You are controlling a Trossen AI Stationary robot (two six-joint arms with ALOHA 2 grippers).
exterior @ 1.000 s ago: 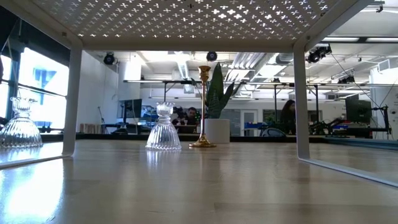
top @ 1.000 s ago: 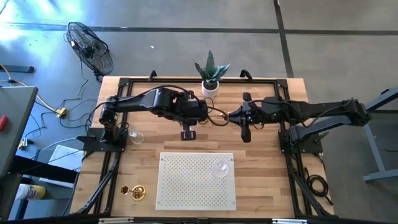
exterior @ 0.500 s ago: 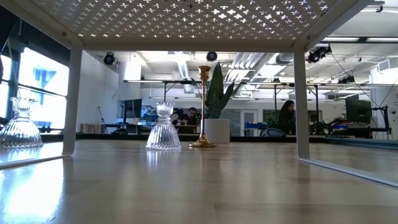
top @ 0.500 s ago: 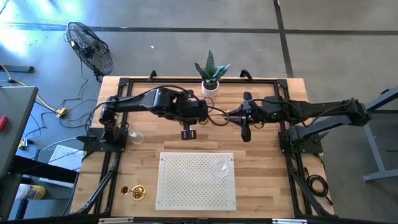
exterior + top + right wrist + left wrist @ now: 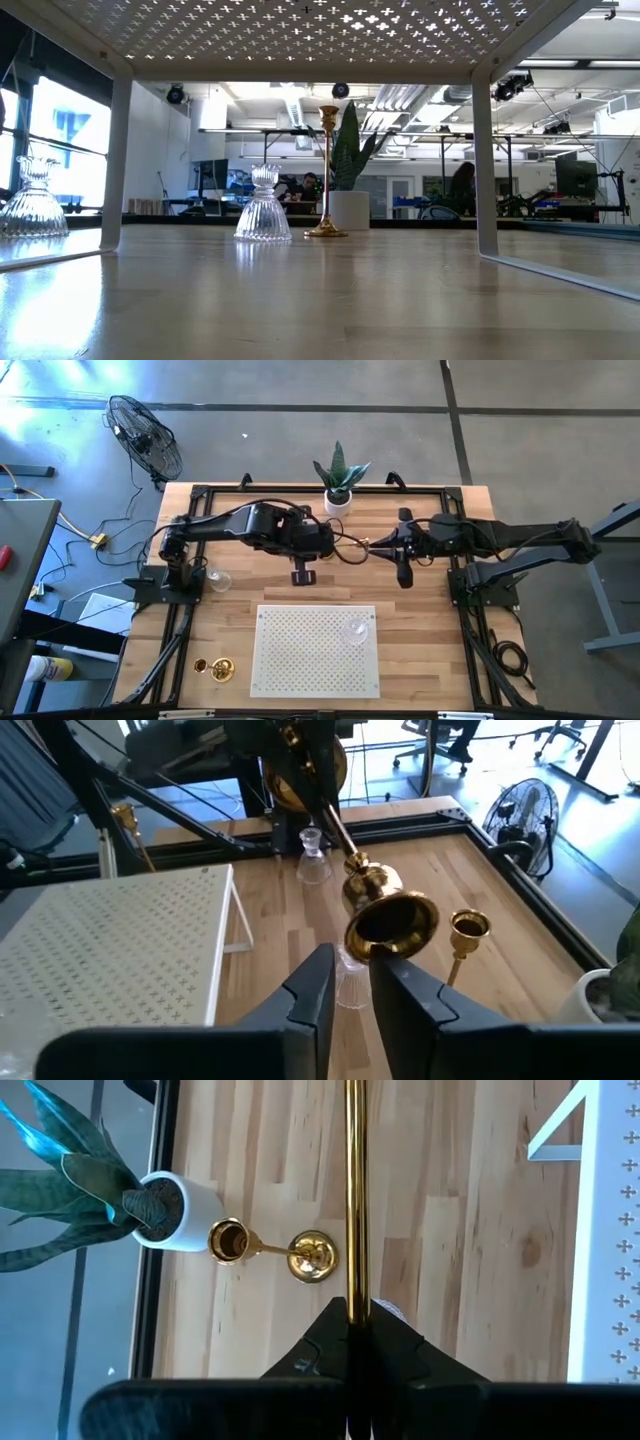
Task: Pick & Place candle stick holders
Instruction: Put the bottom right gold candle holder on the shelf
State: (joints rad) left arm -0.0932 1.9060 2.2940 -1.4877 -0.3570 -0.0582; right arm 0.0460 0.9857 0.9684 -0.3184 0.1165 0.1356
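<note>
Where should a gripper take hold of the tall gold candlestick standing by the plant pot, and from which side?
Take the gold candlestick by its slim stem, about midway, coming from the open table side away from the white pot. It stands tall on a small flared base, so a high push might tip it.

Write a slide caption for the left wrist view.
Left gripper shut on a long gold candle stick holder, above a shorter brass holder beside the white plant pot.
</note>
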